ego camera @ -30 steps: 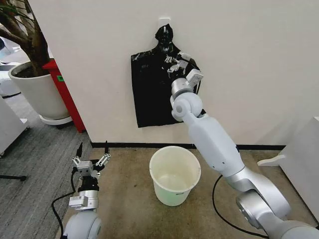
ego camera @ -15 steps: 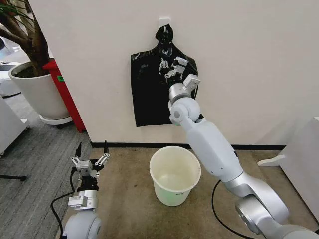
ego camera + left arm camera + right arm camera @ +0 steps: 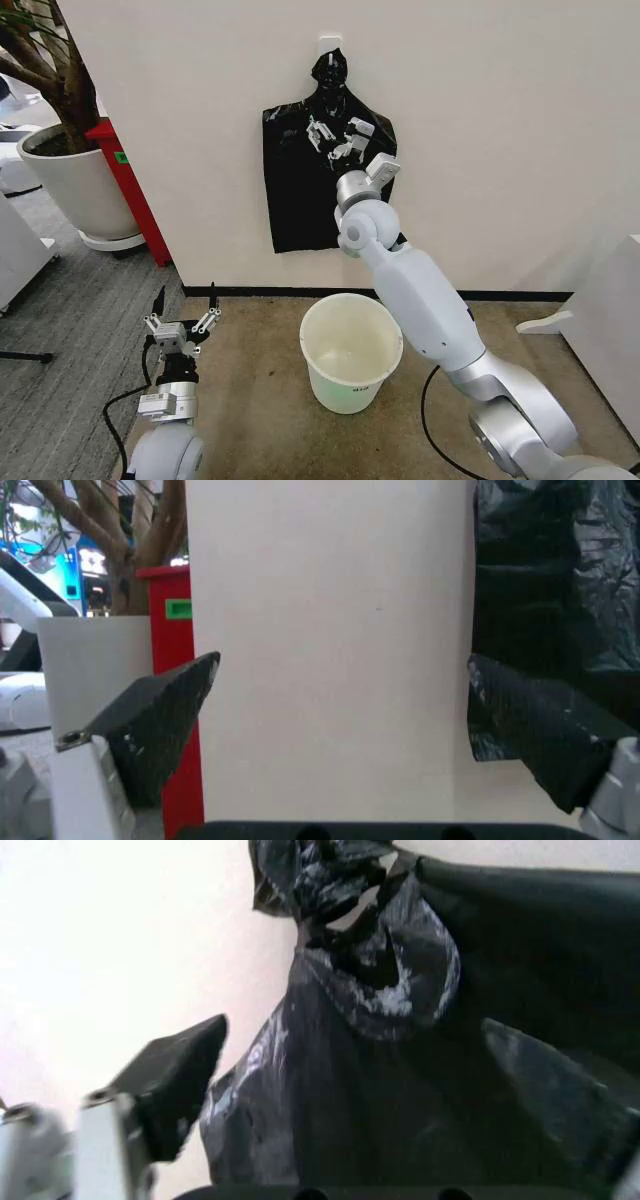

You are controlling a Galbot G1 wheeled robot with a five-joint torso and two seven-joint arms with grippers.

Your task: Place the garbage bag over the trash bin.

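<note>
Fetching is the step in hand: I am reaching my right gripper [image 3: 331, 140] up to the garbage bag [image 3: 300, 190], which is hanging flat on the wall from a hook [image 3: 330, 44] by its knotted top. My jaws are standing wide apart just below that knot, gripping nothing yet; whether a fingertip is brushing the plastic I cannot tell. As I judge it, the next move is calling for me to press closer to the wall, close on a fold of the film, then lift it off. The trash bin [image 3: 351, 352] is waiting empty on the floor below. My left gripper [image 3: 184, 308] is idling low beside it, jaws spread.
</note>
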